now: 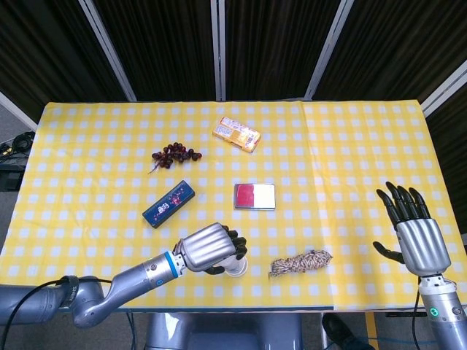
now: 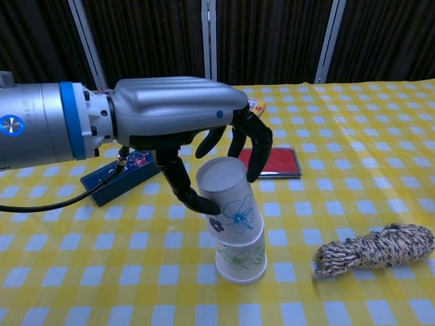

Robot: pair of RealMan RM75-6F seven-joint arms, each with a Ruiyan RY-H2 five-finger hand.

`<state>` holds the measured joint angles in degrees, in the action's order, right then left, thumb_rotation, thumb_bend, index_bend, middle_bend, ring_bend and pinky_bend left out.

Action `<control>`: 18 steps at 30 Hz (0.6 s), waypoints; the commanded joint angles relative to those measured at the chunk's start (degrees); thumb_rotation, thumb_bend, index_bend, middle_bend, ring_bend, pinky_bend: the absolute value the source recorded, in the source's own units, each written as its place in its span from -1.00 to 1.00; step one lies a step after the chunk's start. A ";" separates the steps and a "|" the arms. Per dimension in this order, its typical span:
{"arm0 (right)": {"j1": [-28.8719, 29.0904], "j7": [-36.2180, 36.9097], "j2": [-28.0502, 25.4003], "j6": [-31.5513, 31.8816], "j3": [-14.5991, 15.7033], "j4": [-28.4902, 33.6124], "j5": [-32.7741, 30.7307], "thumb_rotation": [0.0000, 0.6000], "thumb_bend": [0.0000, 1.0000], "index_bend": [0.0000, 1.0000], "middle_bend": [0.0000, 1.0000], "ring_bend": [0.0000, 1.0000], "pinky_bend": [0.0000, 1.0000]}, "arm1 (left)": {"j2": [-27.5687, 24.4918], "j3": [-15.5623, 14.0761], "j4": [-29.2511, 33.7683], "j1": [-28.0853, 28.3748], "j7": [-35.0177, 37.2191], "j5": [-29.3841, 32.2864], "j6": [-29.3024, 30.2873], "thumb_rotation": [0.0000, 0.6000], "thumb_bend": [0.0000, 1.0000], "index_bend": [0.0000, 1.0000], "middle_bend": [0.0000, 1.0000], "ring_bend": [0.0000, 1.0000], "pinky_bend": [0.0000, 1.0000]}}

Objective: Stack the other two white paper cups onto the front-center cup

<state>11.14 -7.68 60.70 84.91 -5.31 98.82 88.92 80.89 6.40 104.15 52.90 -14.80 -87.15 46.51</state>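
Our left hand [image 2: 178, 129] grips an upside-down white paper cup with a blue flower print [image 2: 228, 204], tilted and sitting over the front-center white paper cup with a green print [image 2: 241, 257] on the yellow checked surface [image 2: 353, 204]. Our right hand [image 1: 412, 233] hovers with fingers spread, holding nothing, well apart from the cups.

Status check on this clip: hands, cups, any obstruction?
Left hand grips a cup, seated tilted on the front-center cup. Right hand open, off to the side. Rope bundle nearby, not blocking.
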 commanded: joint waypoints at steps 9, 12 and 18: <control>-0.07 0.11 0.00 -0.31 -0.17 -0.08 -0.12 1.00 -1.00 -0.93 -1.00 -1.00 -1.00 | 6.45 -2.29 -6.17 1.85 -2.74 -1.51 -1.58 1.00 -0.61 -0.09 -0.26 -0.15 0.13; -0.04 0.02 0.08 -0.41 -0.21 -0.18 -0.10 1.00 -1.00 -0.93 -1.00 -1.00 -1.00 | 8.48 -2.89 -8.62 1.85 -3.01 -1.88 -1.18 1.00 -0.65 -0.13 -0.28 -0.15 0.11; -0.15 0.03 0.08 -0.38 -0.26 -0.22 -0.06 1.00 -1.00 -0.93 -1.00 -1.00 -1.00 | 10.26 -4.16 -11.70 1.77 -1.86 -1.39 -1.78 1.00 -1.00 -0.85 -0.85 -0.74 -0.40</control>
<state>10.99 -7.65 60.78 84.52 -5.57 98.61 88.86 90.96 2.46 92.65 54.67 -16.98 -88.80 45.01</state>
